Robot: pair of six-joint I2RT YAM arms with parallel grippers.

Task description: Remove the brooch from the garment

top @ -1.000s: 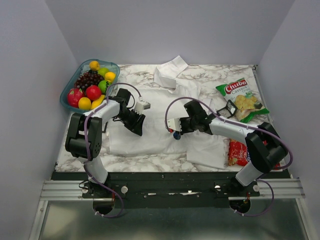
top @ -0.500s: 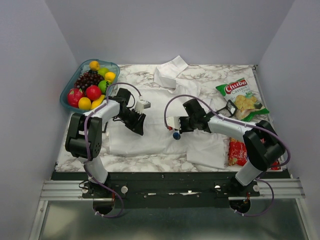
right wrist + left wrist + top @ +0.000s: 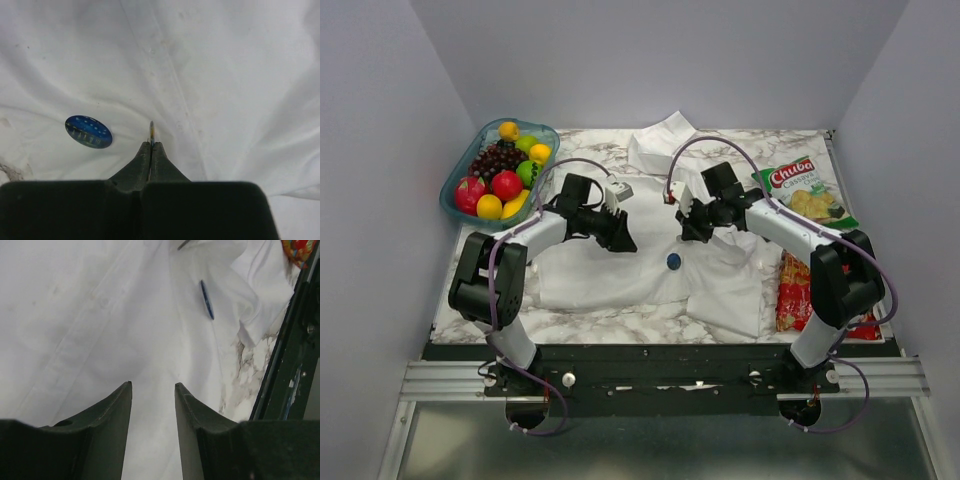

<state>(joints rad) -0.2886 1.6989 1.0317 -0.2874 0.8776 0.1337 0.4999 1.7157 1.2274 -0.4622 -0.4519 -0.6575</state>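
1. The right pincer [image 3: 151, 146] hung over the white shirt [image 3: 225, 75] with its jaws pressed together. A thin sliver showed at their tips, too small to identify.
2. The blue brooch [image 3: 88, 132] lay flat on the cloth just to the left of those tips, apart from them. Whether it was pinned through the fabric could not be told.
3. Seen from above, the brooch [image 3: 673, 262] sat between the two pincers. It was closer to the table's front edge than either, with bare shirt all round it.
4. The left pincer [image 3: 152, 387] stood spread, with nothing between its fingers and only wrinkled cloth below.
5. From that pincer the brooch [image 3: 206, 299] lay ahead and to the right, seen edge-on.
6. Past the brooch on that side, the shirt's edge gave way to a strip of marble table [image 3: 245, 365]. The black front rail [image 3: 292, 340] ran beyond it.
7. In the top view the left pincer [image 3: 623, 238] and right pincer [image 3: 688, 230] faced each other across the shirt's chest. A gap of open cloth lay between them.
8. A fruit bowl [image 3: 446, 198] stood well behind the left pincer at the far left corner.
9. A Chuba chips bag [image 3: 798, 180] lay just beyond the right arm. A red snack packet [image 3: 790, 300] sat just beside the shirt's right edge.
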